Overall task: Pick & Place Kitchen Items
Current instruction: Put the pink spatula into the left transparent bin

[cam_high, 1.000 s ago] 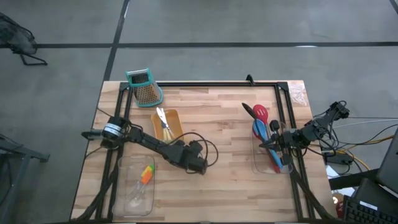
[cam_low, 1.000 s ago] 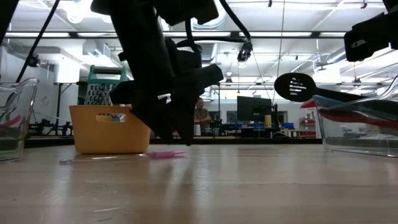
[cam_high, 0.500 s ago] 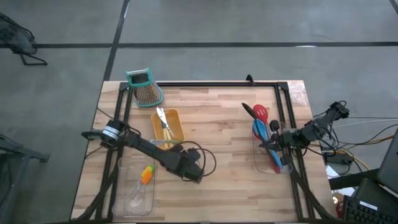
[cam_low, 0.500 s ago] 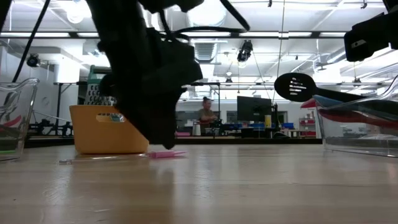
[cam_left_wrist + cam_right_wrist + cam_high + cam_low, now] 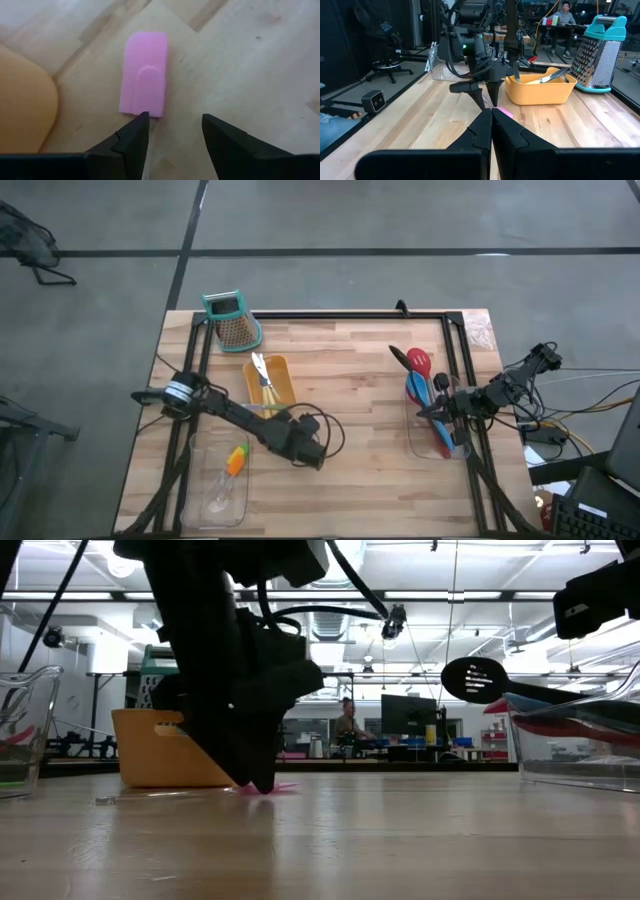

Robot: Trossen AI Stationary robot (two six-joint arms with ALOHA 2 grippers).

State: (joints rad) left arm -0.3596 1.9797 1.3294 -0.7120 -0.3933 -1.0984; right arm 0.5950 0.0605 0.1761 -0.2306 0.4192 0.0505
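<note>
As pink spatula tip [image 5: 143, 74] lay flat just ahead, I kept left gripper [image 5: 172, 120] open, empty, straddling clear handle for pinch.

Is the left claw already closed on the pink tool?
No, the left claw is open, its fingers standing apart just at the end of the pink tool, which lies flat on the table.

The left arm reaches from the table's left edge toward its middle, its gripper [image 5: 172, 125] pointing down at the surface, fingers parted. The right arm waits near the right edge, its gripper [image 5: 491, 117] pressed closed.
</note>
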